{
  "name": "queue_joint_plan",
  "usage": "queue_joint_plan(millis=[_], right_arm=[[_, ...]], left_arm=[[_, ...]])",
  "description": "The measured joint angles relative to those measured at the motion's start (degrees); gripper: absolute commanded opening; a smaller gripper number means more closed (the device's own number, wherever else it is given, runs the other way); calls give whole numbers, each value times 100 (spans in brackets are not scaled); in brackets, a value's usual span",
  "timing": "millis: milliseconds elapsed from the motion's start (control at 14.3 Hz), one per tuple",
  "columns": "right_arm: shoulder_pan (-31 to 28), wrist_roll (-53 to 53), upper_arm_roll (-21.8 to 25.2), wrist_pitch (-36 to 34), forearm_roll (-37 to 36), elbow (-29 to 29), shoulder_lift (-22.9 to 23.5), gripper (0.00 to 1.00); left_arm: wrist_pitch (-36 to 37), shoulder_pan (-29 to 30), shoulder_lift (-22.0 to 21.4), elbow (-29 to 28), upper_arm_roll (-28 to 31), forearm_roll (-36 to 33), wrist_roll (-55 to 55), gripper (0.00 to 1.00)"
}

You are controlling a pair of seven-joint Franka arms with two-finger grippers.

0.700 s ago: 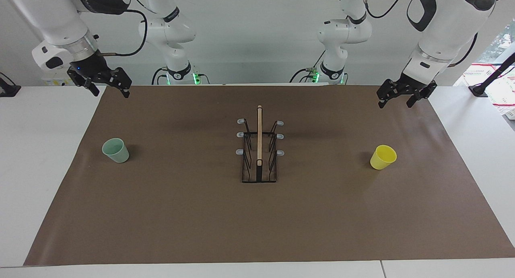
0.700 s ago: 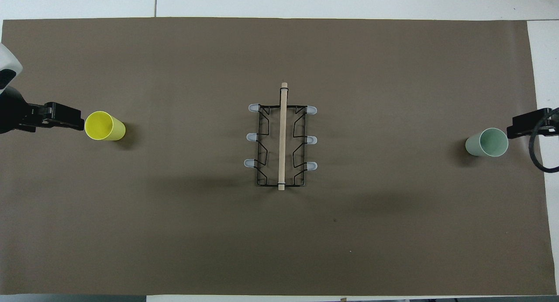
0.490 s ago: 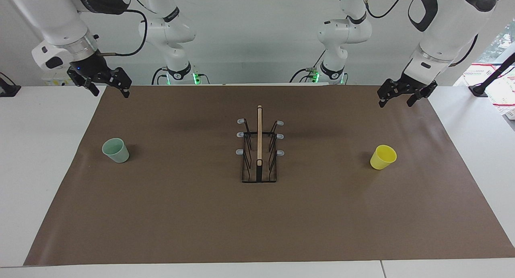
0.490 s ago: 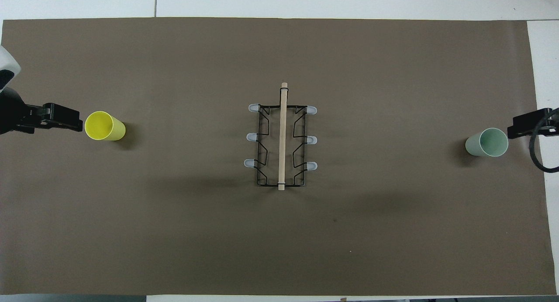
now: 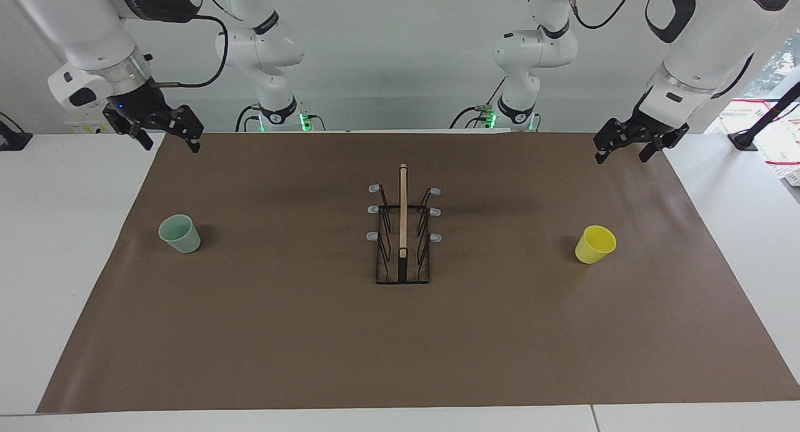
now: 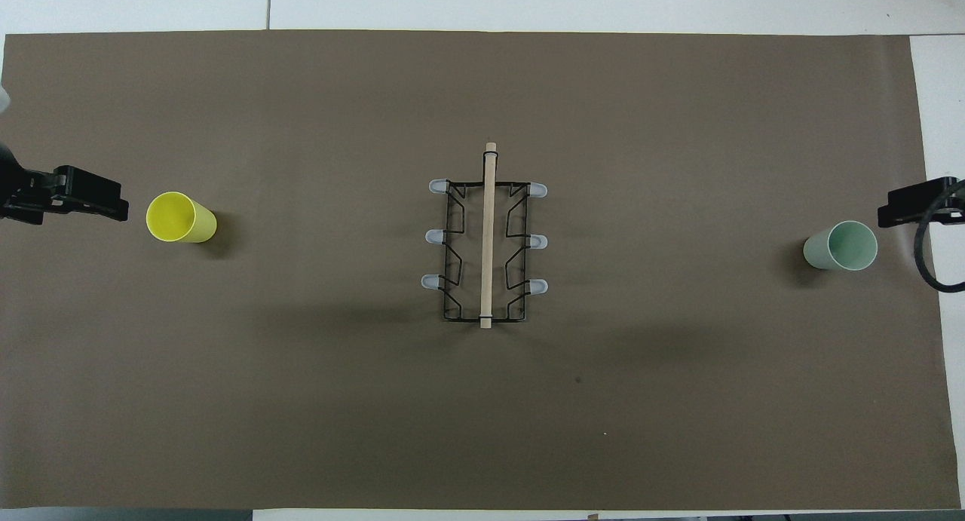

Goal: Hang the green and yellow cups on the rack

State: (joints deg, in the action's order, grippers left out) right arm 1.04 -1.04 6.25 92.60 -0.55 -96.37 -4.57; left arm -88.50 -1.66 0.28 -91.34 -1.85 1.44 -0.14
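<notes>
Brown surface (image 5: pixel 312 332): green cup (image 5: pixel 180 234), yellow cup (image 5: pixel 595 244), both upright, apart from rack (image 5: pixel 402 232). We judge them light, stiff, slippery; we would pinch the rim wall. Left gripper (image 5: pixel 641 145) and right gripper (image 5: pixel 164 130) hang open, empty.

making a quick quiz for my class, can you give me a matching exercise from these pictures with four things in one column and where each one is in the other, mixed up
Things
1. green cup
2. yellow cup
3. rack
4. left gripper

Places or states
A. stands mid-mat, every prong bare
B. upright on the mat toward the left arm's end of the table
C. open and empty, up over the mat's edge
D. upright on the mat toward the right arm's end of the table

Pairs: 1-D, 2-B, 3-A, 4-C
</notes>
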Motion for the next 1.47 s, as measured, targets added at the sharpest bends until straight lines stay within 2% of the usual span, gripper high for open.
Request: queue_joint_plan(millis=[350, 700, 840, 1049, 1329, 1469], right_arm=[[-134, 0, 12, 143, 0, -6, 8, 100], [-114, 0, -67, -322, -5, -20, -3, 100], [-7, 0, -138, -574, -233, -32, 135, 100], [270, 70, -357, -1200, -1078, 323, 929, 100], [910, 160, -539, -1376, -2198, 549, 1928, 100], [1161, 836, -563, -1574, -2801, 555, 2260, 100]], left_arm=[[44, 0, -34, -57, -1, 3, 92, 100], [-81, -1, -38, -58, -2, 3, 197, 100], [-212, -3, -38, -59, -3, 3, 354, 100], [-238, -3, -38, -60, -3, 3, 406, 100], [-230, -12, -45, -97, -9, 5, 383, 100], [-229, -11, -81, -197, -11, -2, 193, 100]])
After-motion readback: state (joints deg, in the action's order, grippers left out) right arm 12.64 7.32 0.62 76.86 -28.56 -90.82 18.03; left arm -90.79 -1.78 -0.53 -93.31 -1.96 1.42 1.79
